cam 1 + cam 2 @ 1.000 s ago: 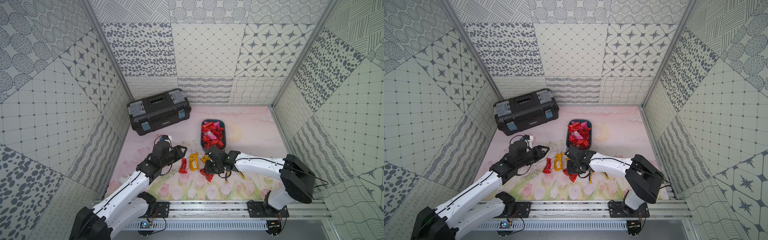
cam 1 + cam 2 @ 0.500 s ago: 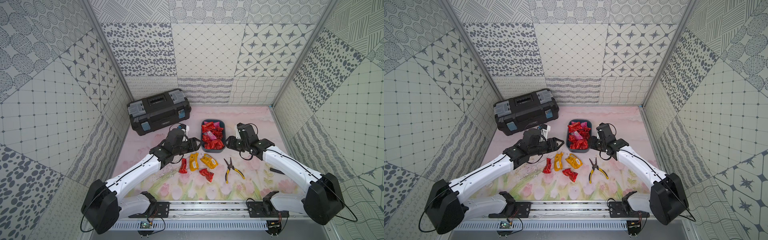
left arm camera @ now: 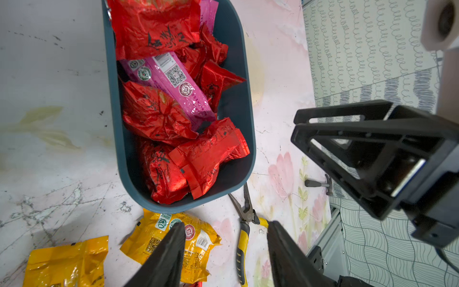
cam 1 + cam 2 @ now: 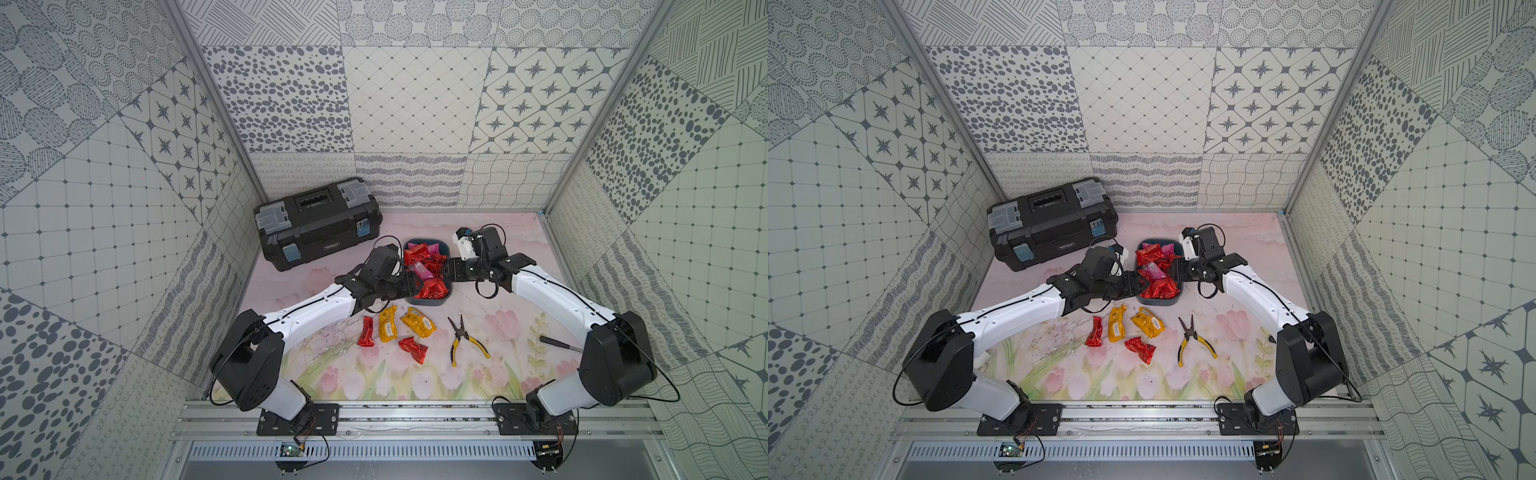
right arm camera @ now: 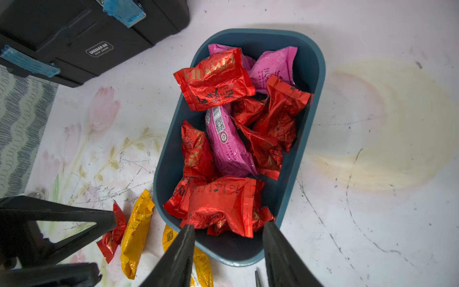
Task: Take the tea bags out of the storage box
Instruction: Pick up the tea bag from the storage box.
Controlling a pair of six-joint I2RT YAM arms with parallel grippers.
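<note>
Near the front of the bench [image 4: 365, 382] four tea bags [image 4: 387, 330] lie loose, two red and two yellow, with yellow-handled pliers [image 4: 465, 340] just beside them. Behind them stands the storage box [image 4: 428, 302], holding many red and pink packets [image 4: 432, 286]. The left arm [image 4: 316, 309] and the right arm [image 4: 552, 291] stretch low and inward to its two long sides. The left jaws stand apart and empty at the left wall. The right jaws are also apart and empty, at the right rim. Farthest back sits the black toolbox [image 4: 318, 226].

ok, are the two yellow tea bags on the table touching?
Apart. The left wrist view shows a strip of bare table between the narrow yellow tea bag and the labelled yellow tea bag.
</note>
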